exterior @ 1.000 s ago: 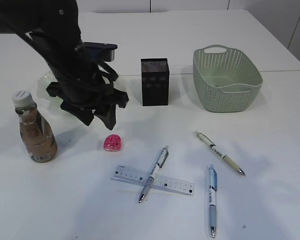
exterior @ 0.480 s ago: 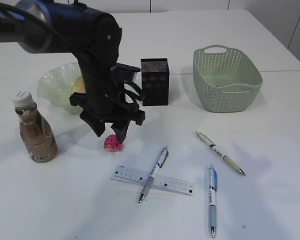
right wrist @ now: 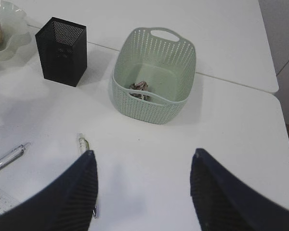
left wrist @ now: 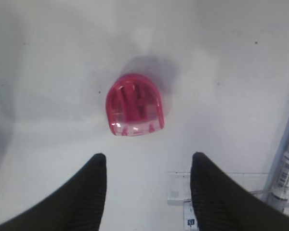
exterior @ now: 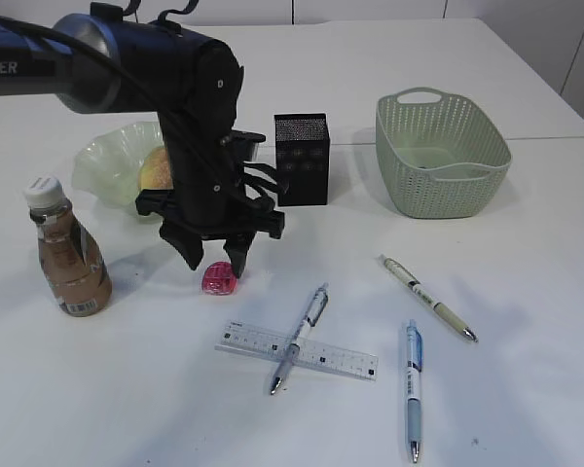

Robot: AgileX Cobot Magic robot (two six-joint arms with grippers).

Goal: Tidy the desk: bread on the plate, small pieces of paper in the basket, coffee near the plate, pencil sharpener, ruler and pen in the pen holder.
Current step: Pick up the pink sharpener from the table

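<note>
White tabletop fills every view. Left gripper (exterior: 214, 259) hangs spread and empty just above the pink pencil sharpener (exterior: 219, 278), one finger on each side of it in the exterior view. From the sharpener, the ruler (exterior: 296, 351) lies near in front with a pen (exterior: 300, 337) across it; the black pen holder (exterior: 302, 159) stands behind. Right gripper (right wrist: 143, 159) is spread too, holding nothing, with the green basket (right wrist: 154, 98) ahead of it.

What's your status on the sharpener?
Left tool open, over pink sharpener, not touching. Right tool open, empty. Ruler close by, not blocking.
</note>
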